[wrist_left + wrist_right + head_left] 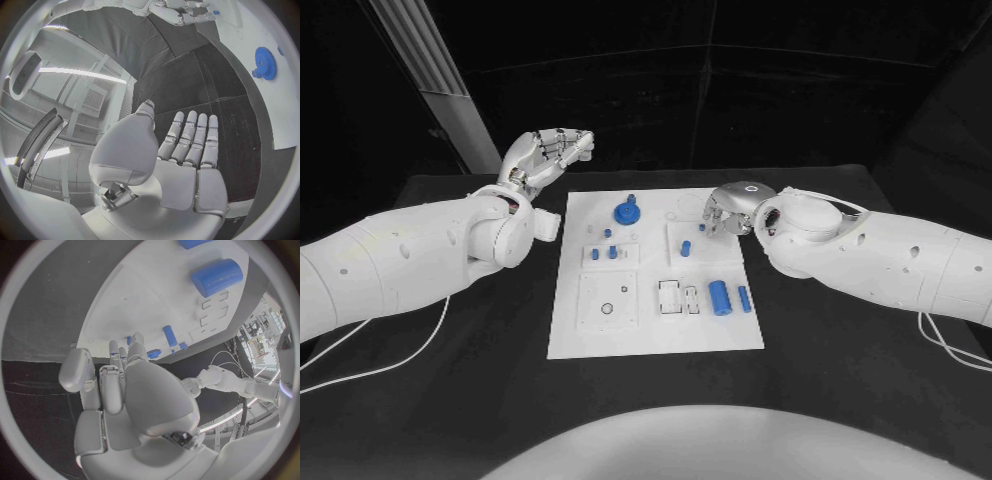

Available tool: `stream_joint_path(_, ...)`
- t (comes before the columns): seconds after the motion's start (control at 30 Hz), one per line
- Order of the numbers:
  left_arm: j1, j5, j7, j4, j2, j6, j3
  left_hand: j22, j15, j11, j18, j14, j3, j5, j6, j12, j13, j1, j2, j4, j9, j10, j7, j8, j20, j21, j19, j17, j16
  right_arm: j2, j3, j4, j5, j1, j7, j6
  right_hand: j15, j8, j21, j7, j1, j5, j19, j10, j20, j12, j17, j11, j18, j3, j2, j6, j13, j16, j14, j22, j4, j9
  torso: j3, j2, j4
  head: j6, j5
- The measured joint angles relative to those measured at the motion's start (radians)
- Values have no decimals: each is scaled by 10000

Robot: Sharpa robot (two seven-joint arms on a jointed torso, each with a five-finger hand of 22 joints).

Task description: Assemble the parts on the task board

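Progress on the assembly is looking small so far, as I am judging it. The white board [661,345] is lying in the middle of the black table [848,380], and several blue pieces are resting loose on it. A blue gear [629,211] is sitting near the far edge of the board, and it is also showing in the left wrist view [265,61]. A thick blue cylinder [720,297] and a thinner blue pin [744,299] are lying side by side on the right part of the board, near some empty rectangular slots. Some small blue pegs [603,252] are standing in the middle part. A round recess in the near left block is looking empty, so I am thinking that most of the fitting is not yet done.

The left hand [548,152] is hovering beyond the far left corner of the board, well apart from the pieces. Its fingers [190,140] are stretching out straight with the palm bare, and it is holding nothing.

The right hand [727,212] is hanging over the far right part of the board, fingers pointing down. In the right wrist view the fingers [115,375] are lying close together near a small blue piece [154,353], but I cannot tell whether they are pinching anything or only reaching toward it.
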Motion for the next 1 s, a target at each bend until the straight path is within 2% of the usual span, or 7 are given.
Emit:
stream_joint_path(0.2, 0, 3, 0, -6, -6, -1, 0, -12, 0, -36, 1, 0, -12, 69, -10, 75, -1, 39, 39, -12, 0, -36, -11, 42, 0, 0, 0, -46, 79, 156, 1, -160, -23, 0, -59, 57, -71, 0, -40, -95, 51, 0, -23, 148, -23, -61, 0, -69, 0, 30, 51, 96, -98, 0, -2, 0, 29, 12, 0, 0, -1, 0, 14)
stream_joint_path(0.23, 0, 3, 0, -6, -10, -1, 0, -12, 0, -36, 0, 0, -12, 69, -10, 75, -1, 39, 39, -12, -1, -36, -10, 42, 0, 0, -1, -46, 79, 186, 1, -190, -29, 0, -69, 70, -71, 0, -77, -119, 82, 0, -23, 186, -23, -61, 0, -40, 0, 41, 82, 121, -124, 0, -2, 0, 40, 18, 0, 0, -1, 0, 22)
stream_joint_path(0.6, 0, 6, 0, -35, -22, -10, 0, -26, 0, 0, 0, 0, -11, 111, -82, 149, -2, 91, 89, -12, -2, -72, -11, 113, 0, 0, -1, -137, 126, 331, 1, -323, -46, -1, -93, 134, -218, 57, -146, -312, 198, 0, -23, 571, -167, -196, -1, -178, 0, 124, 299, 474, -323, 0, -4, 7, 68, 58, 0, 0, -5, 0, 54)
stream_joint_path(0.73, 0, 7, 0, -55, -21, -12, 0, -26, 0, 0, 0, 0, -11, 111, -82, 150, -2, 91, 89, -11, -2, -71, -11, 113, 0, 0, -1, -137, 125, 347, 1, -333, -48, -1, -93, 157, -326, 152, -175, -403, 230, 0, -22, 703, -237, -246, -2, -234, -1, 124, 350, 709, -377, 0, -5, 7, 68, 94, 0, 0, -8, 0, 60)
stream_joint_path(0.8, 0, 7, 0, -64, -19, -12, 0, -38, 0, 0, 0, 1, -11, 111, -82, 214, -2, 101, 100, -12, -2, -71, -11, 154, 0, 0, -1, -161, 166, 355, 1, -341, -49, -1, -93, 175, -410, 167, -213, -503, 229, 0, -40, 787, -326, -263, -2, -287, -1, 124, 349, 809, -403, 0, -19, 7, 68, 97, 0, 0, -10, 0, 60)
stream_joint_path(1.0, 0, 8, 1, -73, -18, -14, 0, -42, 0, 0, 0, 1, -11, 111, -82, 214, -2, 136, 134, -12, -2, -71, -11, 187, 0, 0, -1, -173, 195, 385, 2, -381, -54, -1, -83, 229, -413, 167, -288, -506, 229, 0, -62, 822, -348, -305, -3, -323, -1, 124, 349, 877, -412, 0, -17, 6, 68, 96, 2, -2, -10, 0, 135)
